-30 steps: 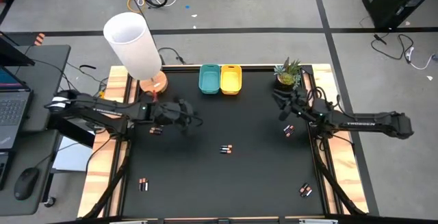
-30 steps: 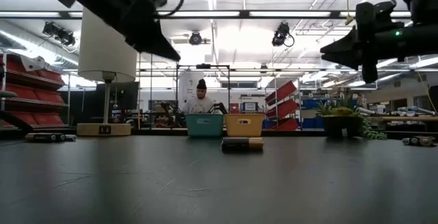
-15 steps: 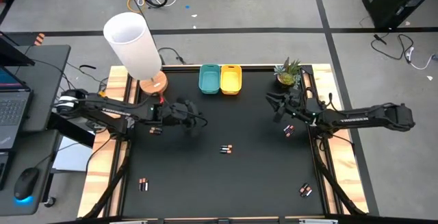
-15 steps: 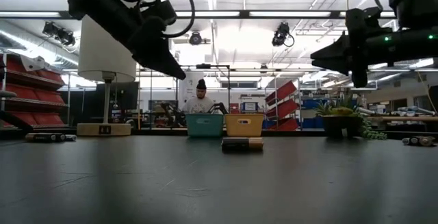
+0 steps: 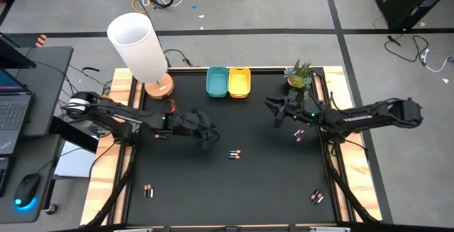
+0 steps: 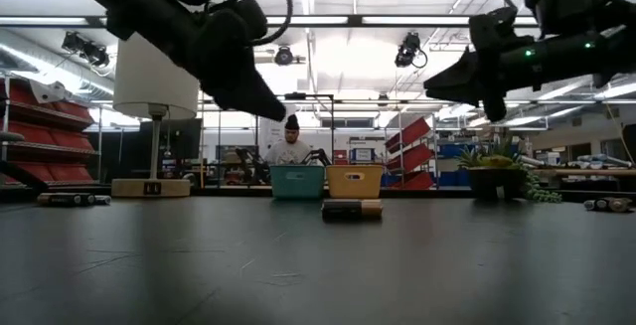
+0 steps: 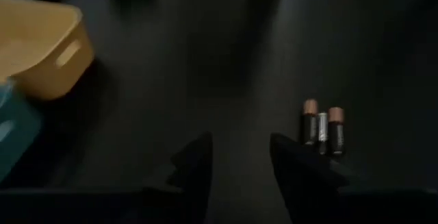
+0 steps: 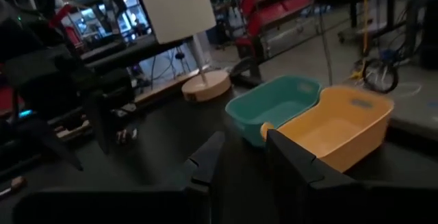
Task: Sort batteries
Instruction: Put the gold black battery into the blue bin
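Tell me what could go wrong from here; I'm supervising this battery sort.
The three batteries lie touching, beside the open left claw's line: closing there could catch two or roll the neighbours. The teal bin and yellow bin, which the right claw faces, touch; a drop near their shared edge might land wrong.

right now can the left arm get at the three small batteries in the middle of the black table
Probably yes: the left hand hangs open just short of the three small black batteries, with only bare black table between them.
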Robot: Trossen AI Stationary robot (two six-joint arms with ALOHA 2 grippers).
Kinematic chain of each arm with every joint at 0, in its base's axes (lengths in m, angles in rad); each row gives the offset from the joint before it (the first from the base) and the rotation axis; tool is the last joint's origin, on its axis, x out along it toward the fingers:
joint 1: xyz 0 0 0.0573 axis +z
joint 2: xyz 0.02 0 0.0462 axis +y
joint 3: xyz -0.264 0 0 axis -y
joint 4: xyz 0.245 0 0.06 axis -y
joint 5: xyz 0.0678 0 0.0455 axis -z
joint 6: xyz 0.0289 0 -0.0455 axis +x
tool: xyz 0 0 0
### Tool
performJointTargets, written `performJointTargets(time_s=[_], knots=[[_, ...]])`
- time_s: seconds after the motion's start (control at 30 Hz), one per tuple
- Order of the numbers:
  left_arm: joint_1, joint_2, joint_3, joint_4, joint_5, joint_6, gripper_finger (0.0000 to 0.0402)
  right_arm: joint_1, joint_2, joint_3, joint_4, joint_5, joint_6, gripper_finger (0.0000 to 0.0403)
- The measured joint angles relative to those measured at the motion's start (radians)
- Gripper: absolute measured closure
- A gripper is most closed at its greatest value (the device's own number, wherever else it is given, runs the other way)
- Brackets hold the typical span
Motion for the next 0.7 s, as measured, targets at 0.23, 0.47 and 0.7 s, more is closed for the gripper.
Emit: performJointTargets(time_s=[0.23, 0.47, 0.7], knots=[[0.028, 0.166, 0.024, 0.132, 0.051, 0.080, 0.0238, 0.018, 0.057, 0.009, 0.007, 0.000, 0.031, 0.0313], [0.061, 0.198, 0.195, -0.188, 0.111, 0.084, 0.0238, 0.033, 0.057, 0.009, -0.088, -0.016, 0.034, 0.0313], [0.062, 0.198, 0.350, -0.460, 0.111, 0.100, 0.0238, 0.038, 0.056, 0.009, -0.114, -0.018, 0.029, 0.0313]])
